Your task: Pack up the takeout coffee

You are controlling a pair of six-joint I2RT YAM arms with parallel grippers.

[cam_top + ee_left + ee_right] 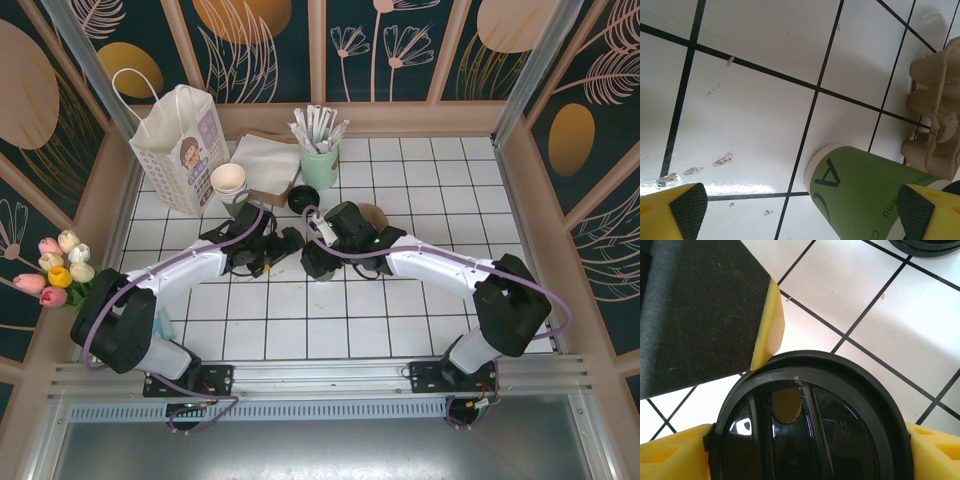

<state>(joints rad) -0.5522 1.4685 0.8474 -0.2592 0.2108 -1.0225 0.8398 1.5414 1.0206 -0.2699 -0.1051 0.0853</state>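
Lid grip: right gripper [805, 452] clamped on black lid [810, 410] at opposite rim edges, likely to press it down square.
Cup brace: left gripper [802, 210] wide open, holding nothing, straddling green cup [860, 195]; probably steadying it, pad contact unclear.
Cup spot: on white tile [755, 115], under the lid.
Next stop: cardboard carrier [935, 110] just beside; paper bag [182, 145] well apart.
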